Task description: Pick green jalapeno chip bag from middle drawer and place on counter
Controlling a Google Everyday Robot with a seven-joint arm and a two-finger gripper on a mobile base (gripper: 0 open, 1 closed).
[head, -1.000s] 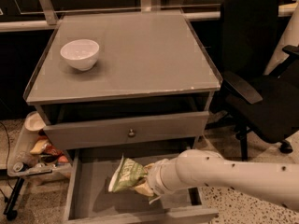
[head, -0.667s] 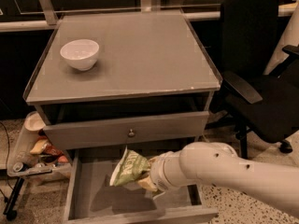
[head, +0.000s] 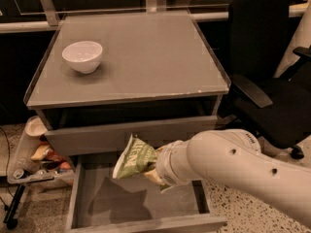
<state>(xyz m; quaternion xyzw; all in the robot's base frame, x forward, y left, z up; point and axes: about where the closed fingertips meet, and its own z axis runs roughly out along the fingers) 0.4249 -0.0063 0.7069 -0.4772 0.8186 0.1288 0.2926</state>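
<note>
Green jalapeno chip bag (head: 133,158) is hanging in the lower middle of the frame, lifted clear above the open middle drawer (head: 77,198) and throwing a shadow on its bare bottom. The gripper (head: 151,168), reaching in from the lower right, is clenching the green jalapeno chip bag by its right side. A white bowl (head: 82,56) is sitting at the upper left of the counter (head: 146,57).

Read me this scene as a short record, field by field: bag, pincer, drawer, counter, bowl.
bag: green, held in the air above the drawer floor
pincer: over the open drawer, shut on the bag
drawer: pulled open, bag's shadow on its floor
counter: grey top, bag not yet on it
bowl: white, upright, on the counter's back left
</note>
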